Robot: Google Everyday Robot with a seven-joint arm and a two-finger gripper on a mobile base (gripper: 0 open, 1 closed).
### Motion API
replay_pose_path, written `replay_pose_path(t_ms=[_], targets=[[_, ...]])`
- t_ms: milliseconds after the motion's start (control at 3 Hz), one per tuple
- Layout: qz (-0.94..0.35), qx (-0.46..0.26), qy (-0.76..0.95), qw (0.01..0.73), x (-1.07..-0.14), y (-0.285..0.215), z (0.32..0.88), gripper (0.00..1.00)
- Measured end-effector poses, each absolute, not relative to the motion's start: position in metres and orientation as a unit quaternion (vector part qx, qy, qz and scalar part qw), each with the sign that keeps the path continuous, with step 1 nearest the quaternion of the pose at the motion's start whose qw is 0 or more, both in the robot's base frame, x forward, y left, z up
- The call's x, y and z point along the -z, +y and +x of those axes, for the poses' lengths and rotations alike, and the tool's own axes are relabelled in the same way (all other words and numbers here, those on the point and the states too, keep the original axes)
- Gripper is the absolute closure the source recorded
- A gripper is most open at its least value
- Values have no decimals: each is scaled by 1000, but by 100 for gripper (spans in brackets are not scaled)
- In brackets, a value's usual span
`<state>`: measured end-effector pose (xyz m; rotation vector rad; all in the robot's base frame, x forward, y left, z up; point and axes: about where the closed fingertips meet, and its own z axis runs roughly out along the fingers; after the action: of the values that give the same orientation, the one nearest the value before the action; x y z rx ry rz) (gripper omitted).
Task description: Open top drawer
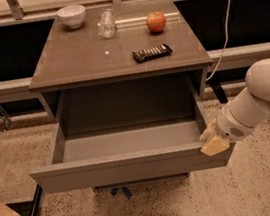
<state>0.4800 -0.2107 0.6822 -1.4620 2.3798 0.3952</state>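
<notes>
Your top drawer (129,170) stands far out toward 6 o'clock, so the pull is done; the gripper (213,140) is at its 3 o'clock corner, and I cannot tell whether it is clamped or loose.

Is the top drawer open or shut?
Open: the top drawer stands pulled out, inside visible. The gripper is at its front right corner.

Top drawer (129,170) looks matt grey, the tabletop (82,62) gleams smooth, and the pale plastic gripper (213,141) sits at the drawer's right front corner.
</notes>
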Motion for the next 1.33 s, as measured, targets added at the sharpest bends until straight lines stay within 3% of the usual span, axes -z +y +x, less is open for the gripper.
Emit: replay_pose_path(t_ms=[1000,1333], targets=[[-514,-140,832,157,-680,-208,479,13],[-514,-141,831,157,-680,-208,478,0]])
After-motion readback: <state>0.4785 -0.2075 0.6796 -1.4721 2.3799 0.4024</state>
